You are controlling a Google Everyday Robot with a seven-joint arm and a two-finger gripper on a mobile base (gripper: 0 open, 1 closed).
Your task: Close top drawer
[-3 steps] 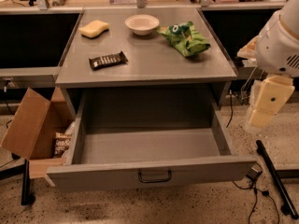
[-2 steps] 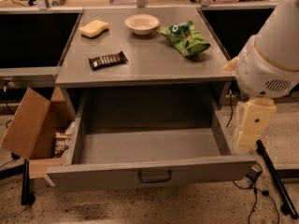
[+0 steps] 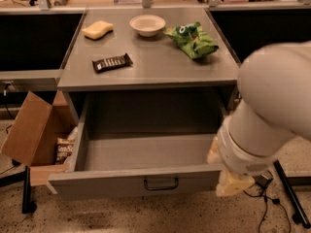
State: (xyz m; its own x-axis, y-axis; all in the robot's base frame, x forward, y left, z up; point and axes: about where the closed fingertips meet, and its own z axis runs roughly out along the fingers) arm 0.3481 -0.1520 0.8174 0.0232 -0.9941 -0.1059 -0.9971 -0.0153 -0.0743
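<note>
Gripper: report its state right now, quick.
Gripper: open, though how far and whether it is moving cannot be told; it sits low by the right end of the front of the pulled-out top drawer.

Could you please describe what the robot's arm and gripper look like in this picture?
The arm is smooth and white, built of bulky rounded segments joined by a thick cylindrical link. The gripper, at the right front corner of the top drawer, is pale cream-yellow and blocky. No cables or markings show on the arm itself.
</note>
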